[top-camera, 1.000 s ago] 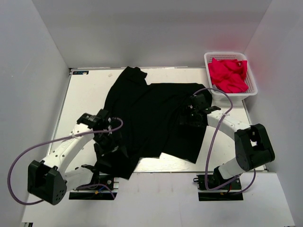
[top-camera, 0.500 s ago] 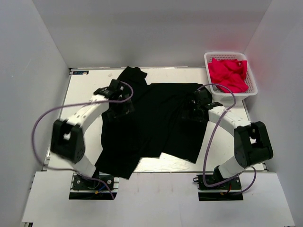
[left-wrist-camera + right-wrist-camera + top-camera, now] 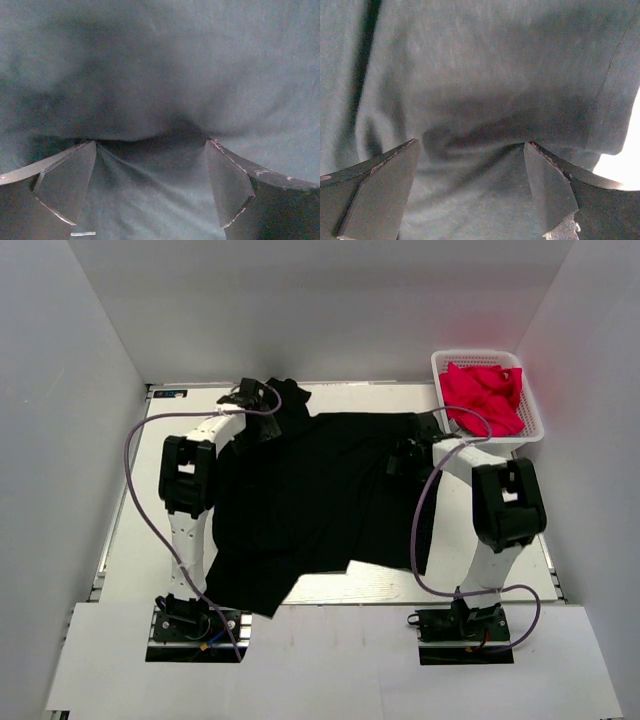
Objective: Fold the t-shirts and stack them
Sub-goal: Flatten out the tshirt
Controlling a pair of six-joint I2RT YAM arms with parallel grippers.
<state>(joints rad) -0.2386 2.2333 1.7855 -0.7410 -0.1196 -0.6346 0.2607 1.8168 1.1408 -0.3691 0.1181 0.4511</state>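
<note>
"Which step are you on?"

"Laying out the black t-shirt (image 3: 320,490), I'd say; no fold is made yet. It lies spread across the table (image 3: 165,425), bunched at its far left corner, and its near left corner seems to hang over the near edge. The red t-shirts (image 3: 482,395) sit in the basket (image 3: 500,442) at the far right, apart from my work."

"And your tools?"

"My left tool (image 3: 150,192) is over the far left part of the shirt and my right tool (image 3: 470,195) is over its right side. Both have their jaws spread wide over the black cloth, gripping nothing."

"What does the next move need?"

"As I judge it, each tool must go down and pinch a single layer near the shirt's edge. Then both draw outward together so the bunched part opens flat. If I take two layers, the wrinkle stays."
</note>
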